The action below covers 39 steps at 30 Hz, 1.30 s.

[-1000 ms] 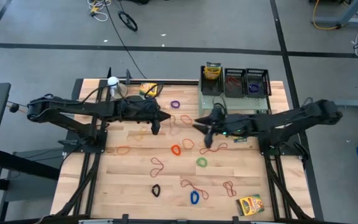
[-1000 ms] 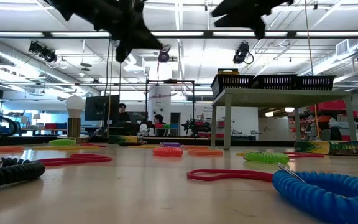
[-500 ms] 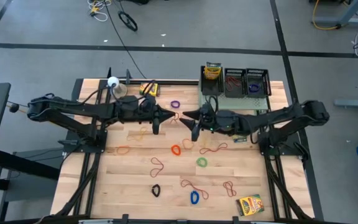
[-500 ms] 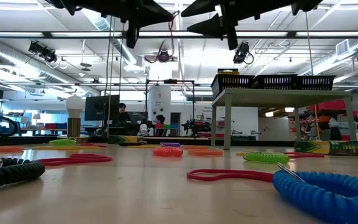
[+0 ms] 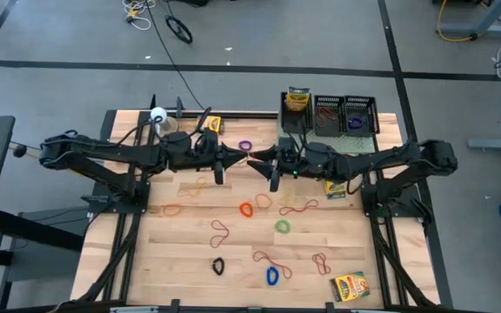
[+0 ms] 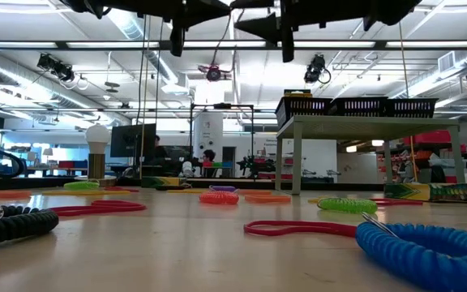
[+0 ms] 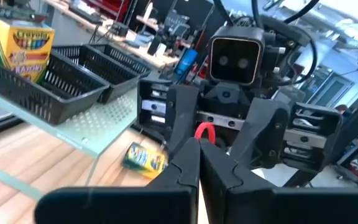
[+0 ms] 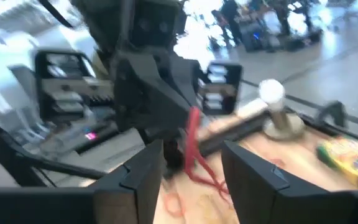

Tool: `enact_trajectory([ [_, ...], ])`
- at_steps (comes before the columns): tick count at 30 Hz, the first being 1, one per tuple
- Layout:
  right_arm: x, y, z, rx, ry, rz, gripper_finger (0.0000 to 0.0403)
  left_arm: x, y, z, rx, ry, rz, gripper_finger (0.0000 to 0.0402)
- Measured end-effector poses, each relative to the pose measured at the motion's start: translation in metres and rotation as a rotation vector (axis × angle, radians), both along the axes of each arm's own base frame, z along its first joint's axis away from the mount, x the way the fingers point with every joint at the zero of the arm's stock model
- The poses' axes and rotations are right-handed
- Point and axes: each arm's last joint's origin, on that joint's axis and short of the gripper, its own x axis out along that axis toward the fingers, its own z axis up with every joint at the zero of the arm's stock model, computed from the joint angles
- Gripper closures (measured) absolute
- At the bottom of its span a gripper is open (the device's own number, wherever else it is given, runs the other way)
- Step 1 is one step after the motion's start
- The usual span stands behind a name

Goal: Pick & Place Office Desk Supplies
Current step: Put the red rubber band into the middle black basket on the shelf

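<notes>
My left gripper (image 5: 238, 159) and right gripper (image 5: 260, 159) meet tip to tip above the table's middle. The left gripper (image 7: 197, 149) is shut on a red rubber band (image 8: 192, 142). The right gripper (image 8: 191, 165) is open. Its fingers (image 7: 180, 118) stand on either side of the left fingertips and the band, apart from both. Several more rubber-band loops (image 5: 247, 209) lie flat on the wood. Crayon boxes rest at the near right (image 5: 349, 285), the far edge (image 5: 209, 124) and under the right arm (image 5: 336, 188). Black mesh trays (image 5: 344, 114) sit on the pale green shelf. My left gripper pinches the red rubber band between its shut fingertips, with a short loop (image 7: 204, 132) sticking up just past them. The fingers lie level and point toward the table's right. The rest of the band (image 8: 199, 171) hangs slack below the fingers, clear of the table.
The pale green shelf (image 5: 296, 130) stands at the far right; a fourth crayon box (image 5: 297, 99) stands in its leftmost tray. A white ball on a stand (image 5: 157, 114) is at the far left. A black coil (image 6: 10, 221) and a blue coil (image 6: 428, 251) lie near the low camera.
My right gripper has moved toward the table's left and far edge, up to the left gripper. My left gripper has risen and shifted a little to the right, carrying the red band. The two now face each other closely.
</notes>
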Motion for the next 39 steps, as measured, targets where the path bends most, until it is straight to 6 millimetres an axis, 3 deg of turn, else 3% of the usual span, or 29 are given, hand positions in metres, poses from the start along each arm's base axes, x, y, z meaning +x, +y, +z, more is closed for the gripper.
enact_trajectory([
  [8,0.008,-0.003,0.005,0.011,-0.004,0.039,0.0291,0.0,0.001,0.003,0.001,-0.036,0.023,0.0395],
  [15,0.005,-0.003,0.01,-0.016,-0.012,0.032,0.0391,-0.002,0.003,0.004,0.024,-0.023,0.05,0.0371],
  [19,-0.001,-0.005,0.012,-0.025,0.03,0.02,0.0388,-0.01,0.006,0.008,0.027,-0.009,0.071,0.0334],
  [23,-0.017,-0.008,0.024,-0.066,0.08,-0.031,0.0396,-0.027,0.012,0.016,0.045,0.028,0.096,0.0296],
  [27,-0.047,-0.017,0.044,-0.106,0.124,-0.127,0.0395,-0.041,0.013,0.021,0.13,0.054,0.105,0.0283],
  [34,-0.104,-0.04,0.088,-0.168,0.268,-0.418,0.0399,-0.037,0.013,0.018,0.169,0.079,0.043,0.0309],
  [39,-0.124,-0.075,0.091,-0.133,0.426,-0.619,0.0398,-0.024,0.013,0.007,0.168,0.115,0.017,0.0337],
])
